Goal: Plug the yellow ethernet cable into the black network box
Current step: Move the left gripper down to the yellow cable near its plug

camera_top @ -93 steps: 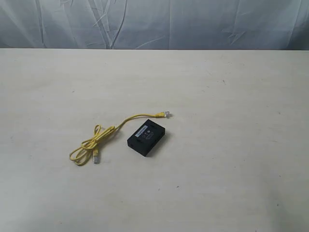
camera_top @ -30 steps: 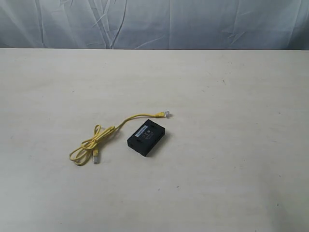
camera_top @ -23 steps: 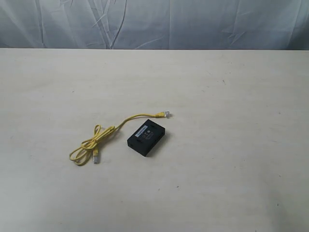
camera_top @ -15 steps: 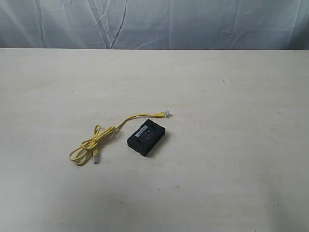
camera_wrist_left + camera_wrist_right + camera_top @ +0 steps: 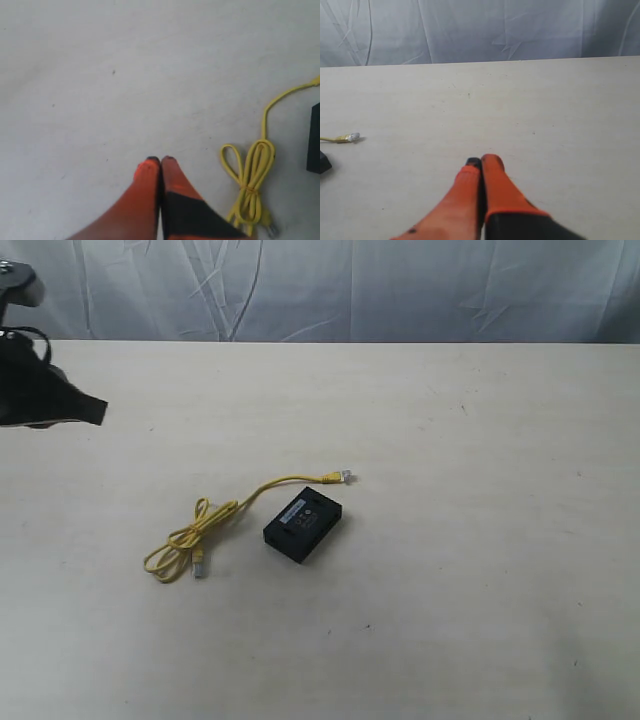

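Observation:
The yellow ethernet cable (image 5: 215, 520) lies on the table, coiled at its left end, one clear plug (image 5: 346, 477) just behind the black network box (image 5: 304, 527). The other plug (image 5: 199, 567) rests by the coil. In the left wrist view the coil (image 5: 251, 172) sits beside my left gripper (image 5: 160, 160), which is shut and empty; a sliver of the box (image 5: 314, 145) shows at the edge. The left arm (image 5: 40, 390) enters the exterior view at far left. My right gripper (image 5: 481, 161) is shut and empty over bare table, with the plug (image 5: 351, 137) and box corner (image 5: 323, 163) off to one side.
The pale table (image 5: 480, 540) is backed by a grey-blue cloth curtain (image 5: 350, 285). Its far edge runs along the curtain.
The left arm has come into the exterior view at the far left edge. Cable and box have not moved.

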You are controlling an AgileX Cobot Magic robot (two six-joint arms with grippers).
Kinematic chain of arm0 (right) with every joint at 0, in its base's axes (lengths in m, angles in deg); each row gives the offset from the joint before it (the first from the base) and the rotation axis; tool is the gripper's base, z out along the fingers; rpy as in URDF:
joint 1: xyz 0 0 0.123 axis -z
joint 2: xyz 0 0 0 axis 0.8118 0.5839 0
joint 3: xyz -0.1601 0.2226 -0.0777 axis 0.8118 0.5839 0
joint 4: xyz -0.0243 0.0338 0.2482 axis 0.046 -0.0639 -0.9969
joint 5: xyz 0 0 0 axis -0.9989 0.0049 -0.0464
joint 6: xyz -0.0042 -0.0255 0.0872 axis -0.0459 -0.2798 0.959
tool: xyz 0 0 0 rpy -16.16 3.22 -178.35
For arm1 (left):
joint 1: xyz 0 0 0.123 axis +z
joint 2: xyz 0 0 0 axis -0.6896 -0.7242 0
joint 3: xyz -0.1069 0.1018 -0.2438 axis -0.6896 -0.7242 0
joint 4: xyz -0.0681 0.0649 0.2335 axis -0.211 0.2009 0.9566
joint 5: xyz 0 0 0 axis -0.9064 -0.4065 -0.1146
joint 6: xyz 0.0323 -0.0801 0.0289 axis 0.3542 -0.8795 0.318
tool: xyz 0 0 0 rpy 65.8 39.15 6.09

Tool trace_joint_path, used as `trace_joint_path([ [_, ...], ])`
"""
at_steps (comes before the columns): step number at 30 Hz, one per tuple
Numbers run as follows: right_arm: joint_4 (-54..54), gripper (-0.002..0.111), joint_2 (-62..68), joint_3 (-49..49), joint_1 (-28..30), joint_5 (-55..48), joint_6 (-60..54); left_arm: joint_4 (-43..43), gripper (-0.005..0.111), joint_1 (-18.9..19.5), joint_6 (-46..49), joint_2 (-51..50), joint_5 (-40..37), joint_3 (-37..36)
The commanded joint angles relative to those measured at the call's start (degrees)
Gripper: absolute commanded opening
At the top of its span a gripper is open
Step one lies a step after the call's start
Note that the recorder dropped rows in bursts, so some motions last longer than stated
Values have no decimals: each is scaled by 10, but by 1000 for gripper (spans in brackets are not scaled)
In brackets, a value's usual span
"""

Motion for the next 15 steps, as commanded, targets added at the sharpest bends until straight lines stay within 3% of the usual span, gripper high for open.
trace_joint_path([
  [1,2,0,-3,1,-2,4,-2,-9,0,-57,24,-79,33,47],
  [7,2,0,-3,1,-2,4,-2,-9,0,-118,99,-179,37,120],
  [15,2,0,-3,1,-2,4,-2,-8,0,-164,138,-299,-47,249],
])
